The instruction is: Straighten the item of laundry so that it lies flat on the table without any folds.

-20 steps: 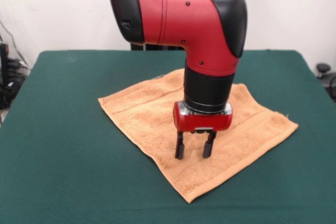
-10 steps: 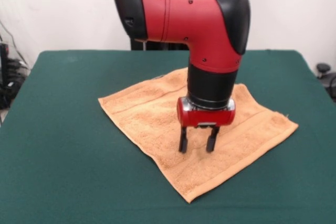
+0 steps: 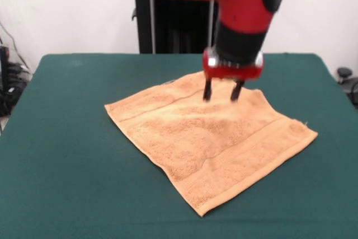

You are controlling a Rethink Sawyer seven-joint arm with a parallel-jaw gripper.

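Observation:
The orange-tan terry towel lies spread out, turned like a diamond, near the middle of the dark green table. Border bands run along its edges. Its surface looks nearly flat, with slight ripples in the middle. My gripper hangs from the red and black arm above the towel's far corner, raised off the cloth. Its two black fingers are apart and hold nothing.
A black pedestal stands behind the table's far edge. Cables and dark gear sit off the table at the left. A dark object sits off the right edge.
My gripper has risen from the towel's middle and moved toward the far corner. The towel has stayed in place.

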